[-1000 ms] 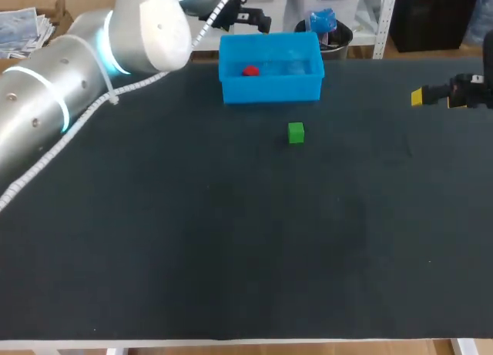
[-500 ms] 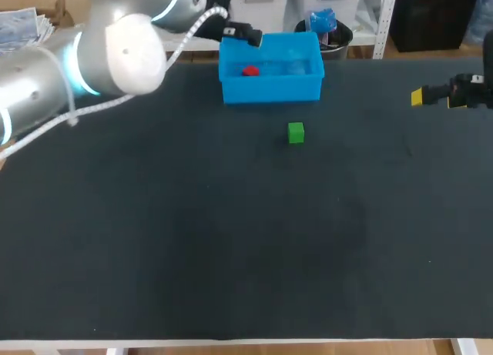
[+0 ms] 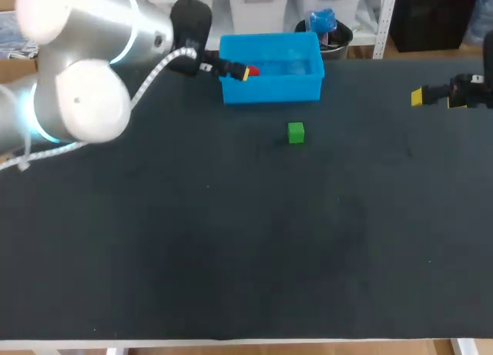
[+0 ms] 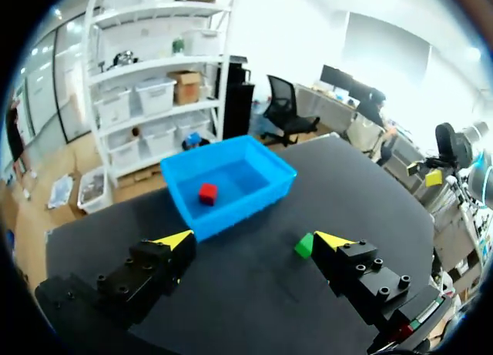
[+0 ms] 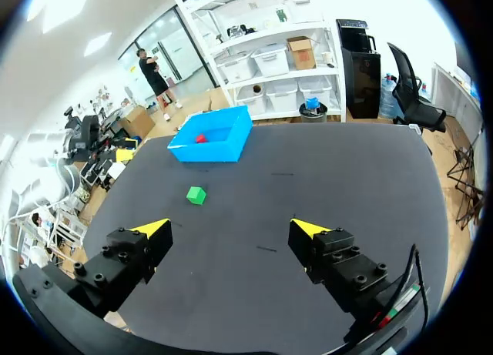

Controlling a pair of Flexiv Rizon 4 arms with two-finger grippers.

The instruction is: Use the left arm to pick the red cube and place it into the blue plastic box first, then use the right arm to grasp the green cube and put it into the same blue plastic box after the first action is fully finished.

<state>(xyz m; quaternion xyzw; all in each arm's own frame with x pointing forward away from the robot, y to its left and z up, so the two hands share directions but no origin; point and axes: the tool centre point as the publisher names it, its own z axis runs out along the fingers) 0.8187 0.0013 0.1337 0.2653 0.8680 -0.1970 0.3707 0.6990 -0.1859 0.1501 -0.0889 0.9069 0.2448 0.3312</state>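
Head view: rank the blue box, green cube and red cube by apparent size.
1. The blue box, clearly largest.
2-3. The green cube looks bigger than the red cube, but the red one is partly covered and farther away, so that order is unsure.

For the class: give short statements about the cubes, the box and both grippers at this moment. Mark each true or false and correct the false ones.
1. The red cube lies inside the blue box. True.
2. The green cube is in the box too. False: it sits on the table in front of the box, apart from it.
3. The left gripper is shut on the red cube. False: it is open and empty, and the cube lies in the box ahead of it.
4. The right gripper is open, far from the green cube. True.
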